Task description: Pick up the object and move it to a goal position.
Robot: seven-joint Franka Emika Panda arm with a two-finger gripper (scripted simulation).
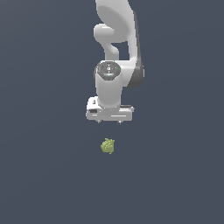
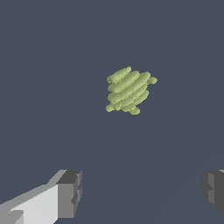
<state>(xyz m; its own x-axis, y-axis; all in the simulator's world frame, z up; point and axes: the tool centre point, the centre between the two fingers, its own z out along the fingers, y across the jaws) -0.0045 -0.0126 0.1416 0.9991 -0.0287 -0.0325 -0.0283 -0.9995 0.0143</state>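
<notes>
The white hand (image 1: 109, 120) hangs wide open and empty above the bench (image 1: 39, 175). The yellow-green object (image 1: 107, 146) lies apart at its six o'clock in the exterior view. Nothing is grasped yet; pickup and transport both remain.

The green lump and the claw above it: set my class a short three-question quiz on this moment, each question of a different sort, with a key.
1. True or false: the claw is closed on the green lump.
2. Multiple choice: in the wrist view, the lump is A) between the fingers, B) clear of the fingers, C) touching one finger.
3. Fill in: the lump's surface is covered in rows of ______.

Key: 1. False; the claw is wide open and apart from the lump. 2. B. 3. Ridges.
</notes>
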